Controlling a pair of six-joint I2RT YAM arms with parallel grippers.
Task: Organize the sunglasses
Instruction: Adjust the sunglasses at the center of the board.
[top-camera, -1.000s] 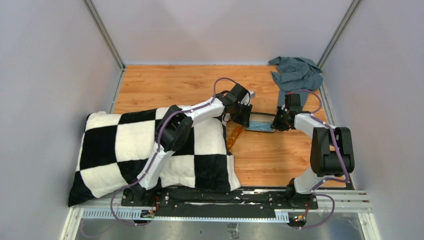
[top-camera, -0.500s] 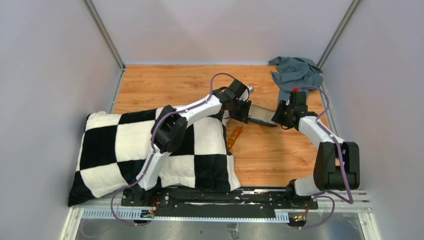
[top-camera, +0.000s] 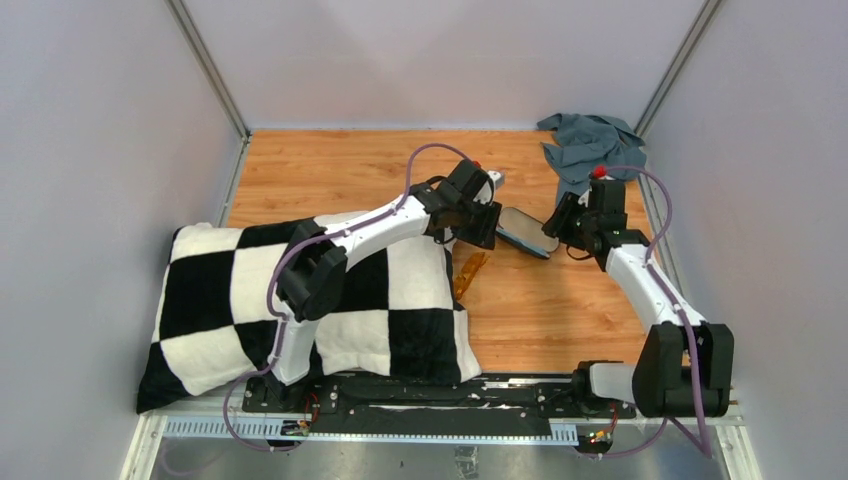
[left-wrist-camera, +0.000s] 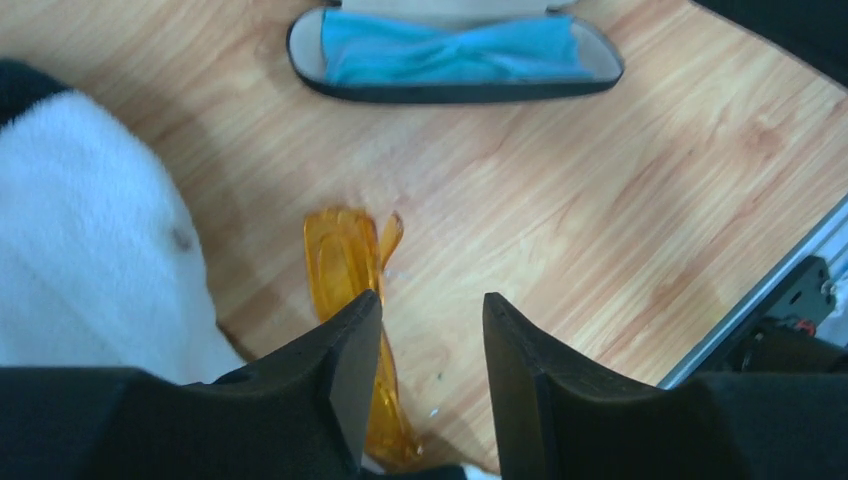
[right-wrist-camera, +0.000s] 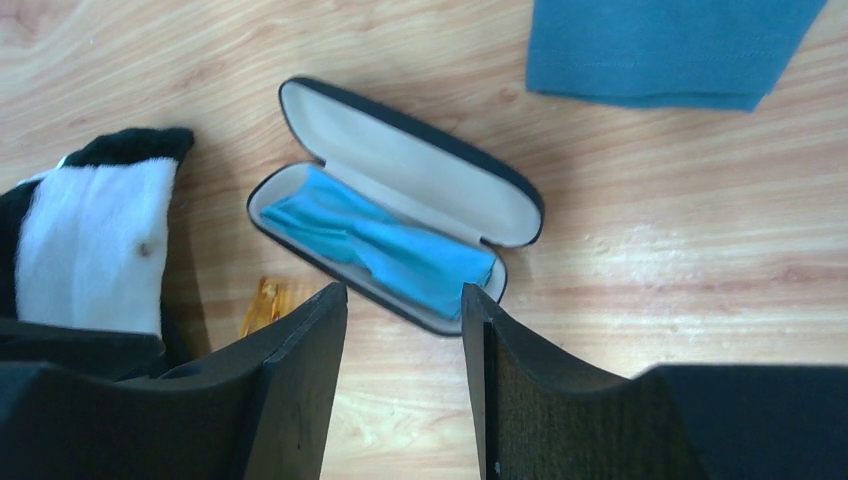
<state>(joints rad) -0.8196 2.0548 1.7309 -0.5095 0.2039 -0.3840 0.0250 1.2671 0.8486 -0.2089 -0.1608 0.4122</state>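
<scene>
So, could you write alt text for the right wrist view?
An open black case holding a light-blue cloth lies on the wooden table beyond the open right gripper. Orange sunglasses peek out lower left, near a pillow.

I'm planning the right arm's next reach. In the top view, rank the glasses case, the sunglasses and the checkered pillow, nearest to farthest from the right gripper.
From the right gripper:
1. glasses case, just to its left.
2. sunglasses, further left, on the wood.
3. checkered pillow, farthest left, beyond them.
</scene>
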